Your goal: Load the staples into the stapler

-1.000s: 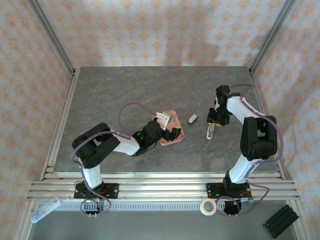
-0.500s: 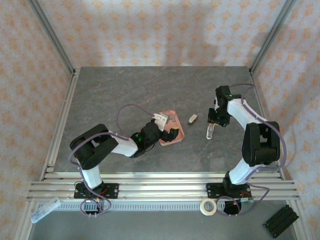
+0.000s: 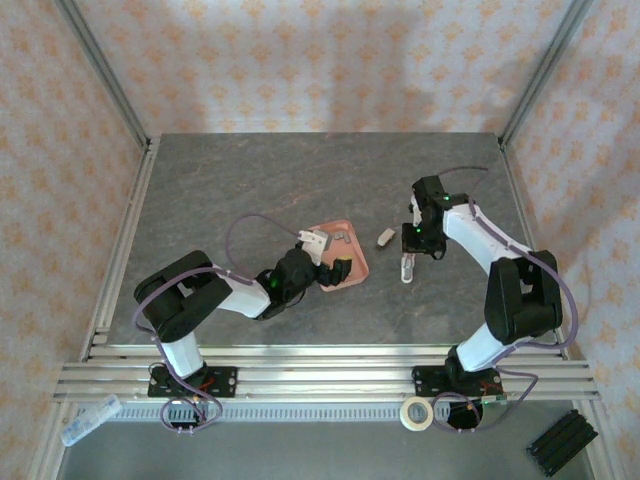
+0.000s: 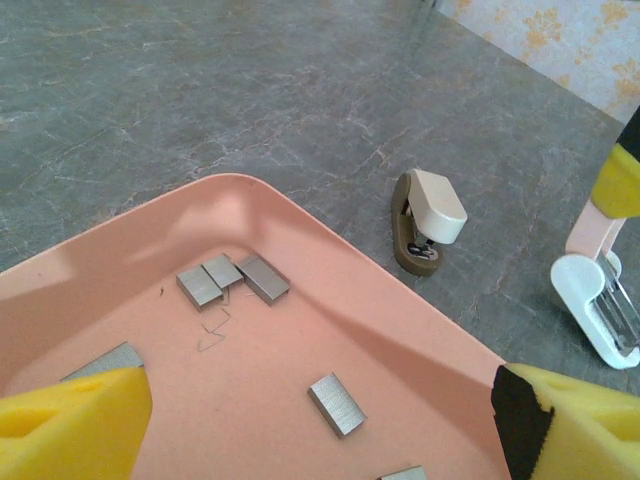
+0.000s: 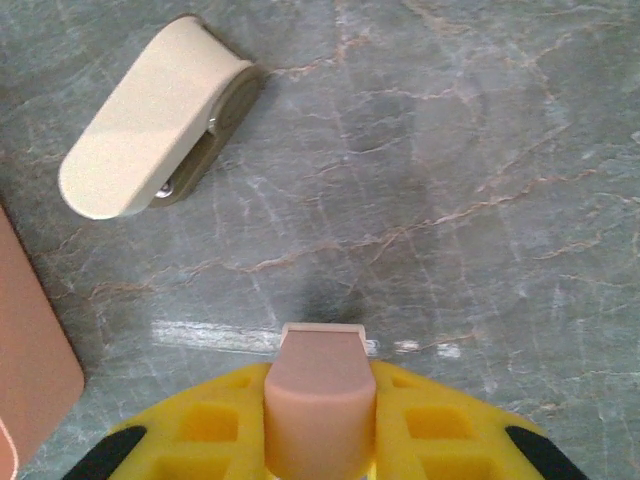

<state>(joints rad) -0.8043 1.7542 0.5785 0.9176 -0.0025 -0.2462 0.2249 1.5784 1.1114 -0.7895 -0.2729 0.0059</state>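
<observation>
Grey marbled tabletop, peach-patterned walls around it, and me steering from far away. My right gripper is clamped on the pink upper arm of the pale pink-and-white mini stapler. The stapler stands hinged wide open with its white base held up off the table, off to the right of the tray. On the left wrist camera I can see what looks like the metal channel in that base.

My left gripper is spread wide and holds nothing, hovering low over the salmon-pink shallow tray. The short grey metal staple strips lie loose in there, several of them. A cream stubby piece sits on the table between tray and stapler, touching neither.

So by my reckoning the stapler is open and being carried towards the tray. Picking a strip, carrying it over, seating it in the channel and closing up is all left.
</observation>
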